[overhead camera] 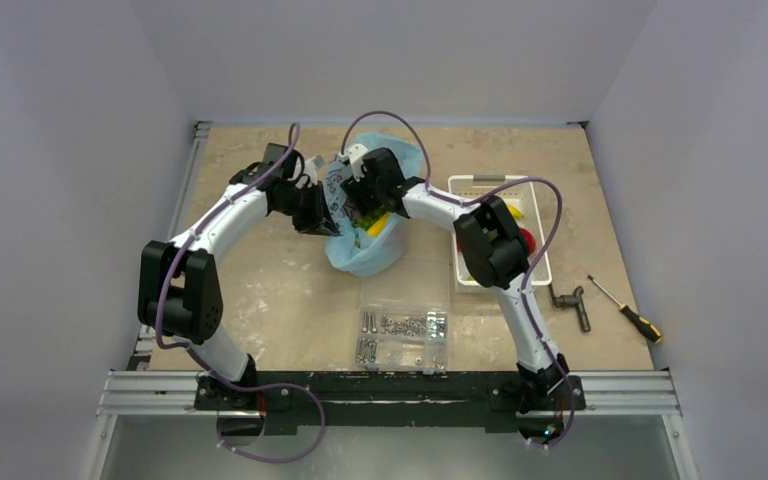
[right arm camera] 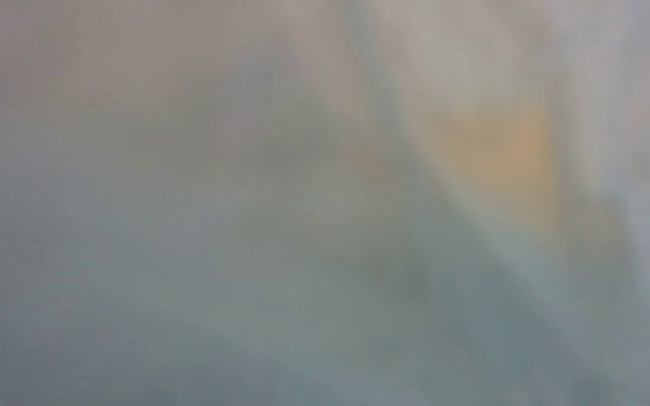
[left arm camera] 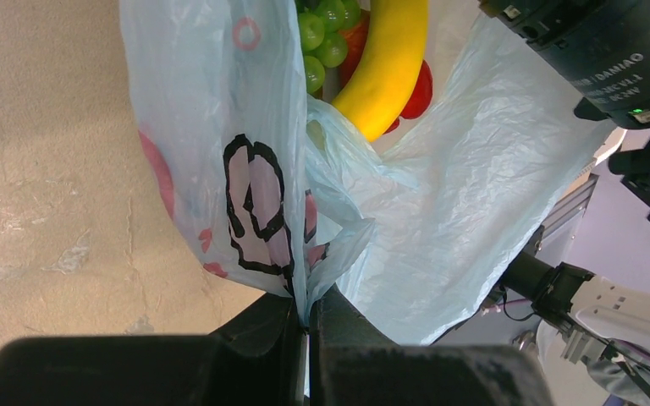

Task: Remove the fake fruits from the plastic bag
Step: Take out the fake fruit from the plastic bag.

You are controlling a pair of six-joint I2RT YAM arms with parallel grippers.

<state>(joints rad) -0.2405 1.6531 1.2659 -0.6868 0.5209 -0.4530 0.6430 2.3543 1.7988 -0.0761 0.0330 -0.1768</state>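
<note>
The light-blue plastic bag (overhead camera: 368, 252) lies at mid table with its mouth held up between both arms. My left gripper (overhead camera: 326, 214) is shut on the bag's printed edge; the left wrist view shows the film pinched between the jaws (left arm camera: 307, 326). Inside the bag (left arm camera: 474, 194) lie a yellow banana (left arm camera: 389, 59), green grapes (left arm camera: 322, 30) and a red fruit (left arm camera: 419, 89). The banana also shows in the top view (overhead camera: 378, 222). My right gripper (overhead camera: 364, 205) reaches into the bag's mouth and its jaws are hidden. The right wrist view is a blur of pale film.
A white slotted basket (overhead camera: 537, 200) stands right of the bag with a yellow fruit (overhead camera: 513, 210) and a red fruit (overhead camera: 527, 238) in it. A clear compartment box (overhead camera: 405, 335) of screws lies near the front. A dark tool (overhead camera: 572, 303) and a screwdriver (overhead camera: 632, 312) lie at the right.
</note>
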